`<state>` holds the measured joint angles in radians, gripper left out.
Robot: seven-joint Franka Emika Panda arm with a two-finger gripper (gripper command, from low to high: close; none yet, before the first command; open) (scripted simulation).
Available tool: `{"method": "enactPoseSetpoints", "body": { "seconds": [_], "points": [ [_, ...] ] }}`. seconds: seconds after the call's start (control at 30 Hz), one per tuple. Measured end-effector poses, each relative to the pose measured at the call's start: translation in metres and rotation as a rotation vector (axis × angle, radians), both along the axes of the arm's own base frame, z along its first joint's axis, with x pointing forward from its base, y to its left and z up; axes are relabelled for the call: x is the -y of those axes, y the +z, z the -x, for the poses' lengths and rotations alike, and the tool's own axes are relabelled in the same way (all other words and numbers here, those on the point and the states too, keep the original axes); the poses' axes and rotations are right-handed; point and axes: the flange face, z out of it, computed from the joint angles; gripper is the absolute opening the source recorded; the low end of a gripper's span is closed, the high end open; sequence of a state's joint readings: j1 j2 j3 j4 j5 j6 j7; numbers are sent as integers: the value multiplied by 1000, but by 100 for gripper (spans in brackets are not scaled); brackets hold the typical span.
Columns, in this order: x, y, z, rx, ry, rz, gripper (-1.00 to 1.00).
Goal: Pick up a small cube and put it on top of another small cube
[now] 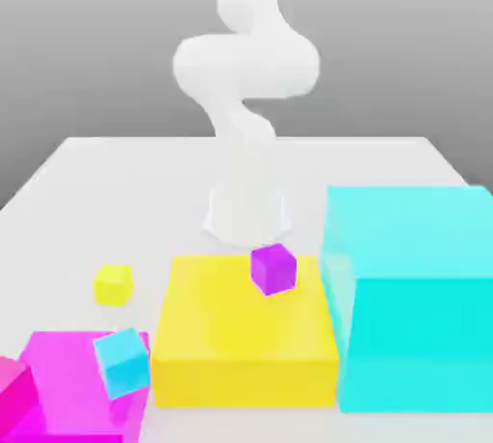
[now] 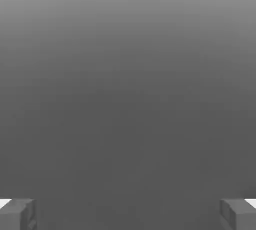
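Preparing to pick: the gripper [image 2: 128, 215] is spread and empty, so it must next reach down to the small yellow cube [image 1: 114, 285], left of the big yellow block [image 1: 246, 382] in the exterior view

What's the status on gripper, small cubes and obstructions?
Gripper open, nothing held. Small yellow cube on the table, unstacked. Small purple cube on the big yellow block; nothing on top of the yellow cube.

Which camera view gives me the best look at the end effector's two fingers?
The hand view: both fingertips of the end effector stand there, wide apart with nothing between them. The exterior view shows the white robot arm, but no fingers.
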<state>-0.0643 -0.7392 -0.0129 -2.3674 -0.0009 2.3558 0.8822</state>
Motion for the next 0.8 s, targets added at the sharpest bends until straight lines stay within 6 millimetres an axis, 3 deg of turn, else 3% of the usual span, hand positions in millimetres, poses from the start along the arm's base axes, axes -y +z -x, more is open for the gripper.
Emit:
{"method": "enactPoseSetpoints", "body": {
  "seconds": [0.13,0.3,0.43,0.53,0.6,0.67,0.8],
  "points": [
    [61,-99,-26,-125,-265,-126,0],
    [131,-224,-13,-264,-611,-276,0],
    [174,-326,31,-372,-918,-399,0],
    [193,-400,85,-453,-1177,-495,0],
    [195,-443,126,-504,-1352,-556,0],
    [194,-468,146,-529,-1437,-590,0],
    [196,-497,151,-534,-1461,-603,0]
  ]
}}
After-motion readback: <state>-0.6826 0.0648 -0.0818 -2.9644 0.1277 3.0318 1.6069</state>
